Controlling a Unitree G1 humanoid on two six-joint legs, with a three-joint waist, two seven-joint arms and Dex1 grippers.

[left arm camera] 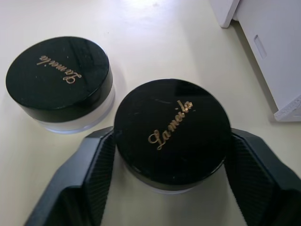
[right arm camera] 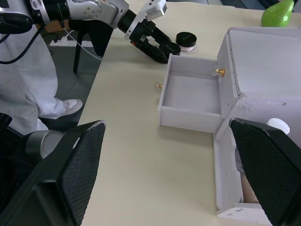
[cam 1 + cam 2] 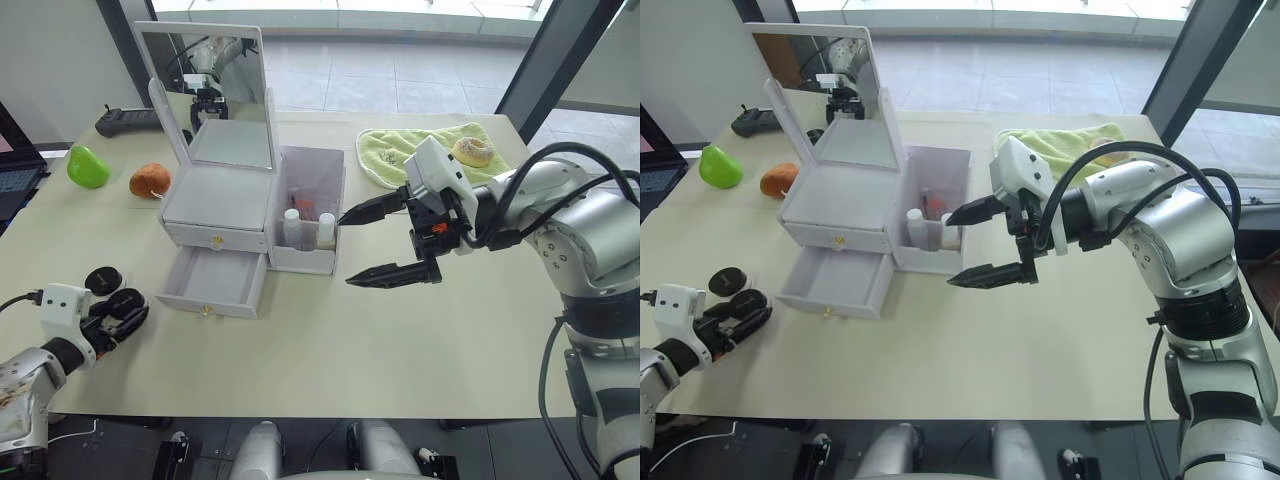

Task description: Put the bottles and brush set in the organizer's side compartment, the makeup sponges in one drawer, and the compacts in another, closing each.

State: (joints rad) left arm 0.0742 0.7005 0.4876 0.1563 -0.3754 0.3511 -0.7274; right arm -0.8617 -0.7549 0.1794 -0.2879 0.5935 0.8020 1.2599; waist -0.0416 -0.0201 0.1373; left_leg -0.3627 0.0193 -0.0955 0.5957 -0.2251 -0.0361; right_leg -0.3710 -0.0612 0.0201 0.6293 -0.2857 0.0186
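Left eye view: organizer (image 3: 215,205) on desk (image 3: 330,340), mirror lid upright, lower drawer (image 3: 212,282) pulled out and bare, upper drawer closed; both bottles (image 3: 308,230) upright in side compartment (image 3: 310,200). Right tool (image 3: 385,243) released, fingers spread wide, just beside that compartment. Left tool (image 3: 118,318) at near left desk edge. Left wrist view: left tool clenched around one compact (image 1: 171,132), pads (image 1: 101,174) against its sides; second compact (image 1: 60,80) just beside, on desk. Right wrist view: open drawer bare.
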